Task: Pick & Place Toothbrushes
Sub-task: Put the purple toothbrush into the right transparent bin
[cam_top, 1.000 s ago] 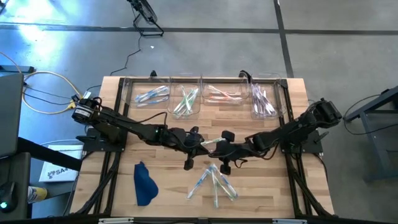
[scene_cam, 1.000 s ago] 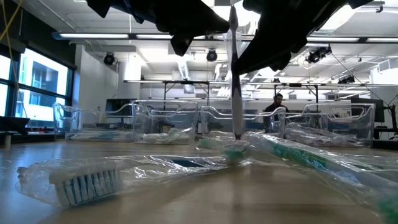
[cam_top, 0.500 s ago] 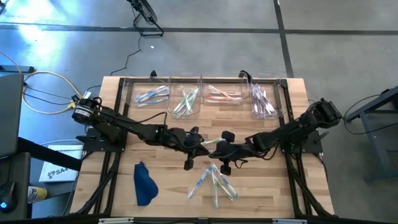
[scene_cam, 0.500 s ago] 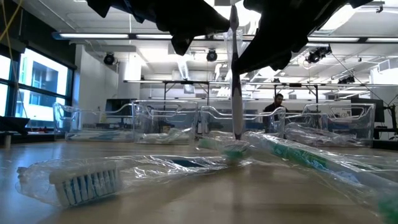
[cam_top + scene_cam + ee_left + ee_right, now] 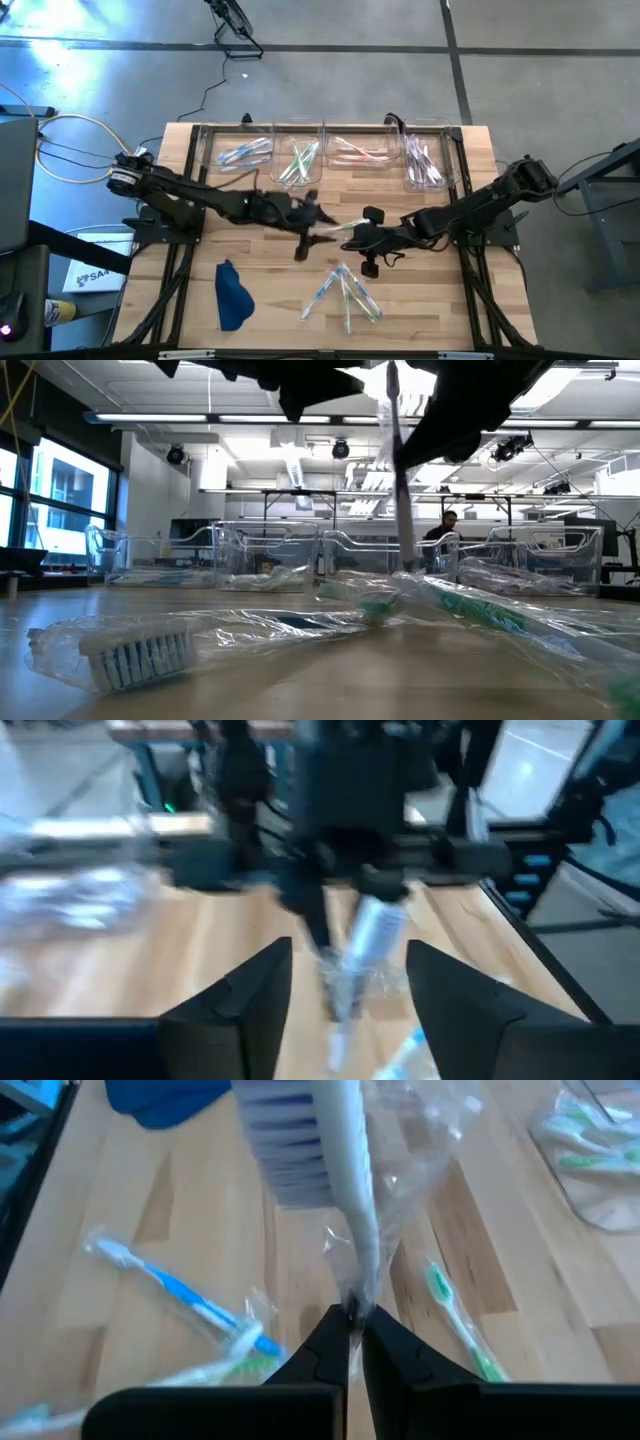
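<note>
Glossy wrapper was all the right gripper's (image 5: 350,1330) pinched jaws held; the toothbrush (image 5: 340,1190) could slip. Left gripper's (image 5: 345,985) jaws stood wide.

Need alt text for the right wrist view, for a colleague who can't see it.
The right gripper is shut on a wrapped whitish-purple toothbrush, held above the wooden table. Below lie a blue-handled toothbrush and a green one, both wrapped, with a blue cloth at the picture's edge.
</note>
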You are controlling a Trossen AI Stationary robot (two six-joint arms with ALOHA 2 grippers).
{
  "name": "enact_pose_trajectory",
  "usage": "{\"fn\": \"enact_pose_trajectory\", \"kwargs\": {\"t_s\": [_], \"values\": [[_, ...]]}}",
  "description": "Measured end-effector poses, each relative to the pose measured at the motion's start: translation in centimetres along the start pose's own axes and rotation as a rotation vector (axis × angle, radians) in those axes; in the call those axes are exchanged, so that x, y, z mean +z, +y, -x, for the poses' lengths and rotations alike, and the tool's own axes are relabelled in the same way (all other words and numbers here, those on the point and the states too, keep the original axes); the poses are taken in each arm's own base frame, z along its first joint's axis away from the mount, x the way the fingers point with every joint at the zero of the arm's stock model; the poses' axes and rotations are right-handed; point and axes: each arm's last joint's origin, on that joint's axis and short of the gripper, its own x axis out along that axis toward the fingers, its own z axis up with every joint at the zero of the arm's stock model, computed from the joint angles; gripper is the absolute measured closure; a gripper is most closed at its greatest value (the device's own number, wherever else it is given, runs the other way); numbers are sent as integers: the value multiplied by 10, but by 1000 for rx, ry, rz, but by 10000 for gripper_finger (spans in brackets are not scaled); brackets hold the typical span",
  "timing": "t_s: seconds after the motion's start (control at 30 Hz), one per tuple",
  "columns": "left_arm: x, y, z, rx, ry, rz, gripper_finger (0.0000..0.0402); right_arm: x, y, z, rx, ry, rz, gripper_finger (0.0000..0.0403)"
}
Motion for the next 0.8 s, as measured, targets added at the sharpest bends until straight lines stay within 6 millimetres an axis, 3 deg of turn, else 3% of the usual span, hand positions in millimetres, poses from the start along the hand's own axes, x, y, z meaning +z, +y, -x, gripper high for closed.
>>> {"fn": "enact_pose_trajectory", "kwargs": {"t_s": [0.2,0.37,0.53,0.8], "values": [[26,30,28,71,-75,-50,185,-1,-5,17,-13,43,-45,397],[42,44,51,76,-133,-61,183,5,-18,44,-115,3,-147,397],[52,44,64,78,-175,-87,183,12,-43,81,-238,-83,-321,397],[55,43,66,79,-194,-111,183,12,-82,129,-406,-206,-516,397]]}}
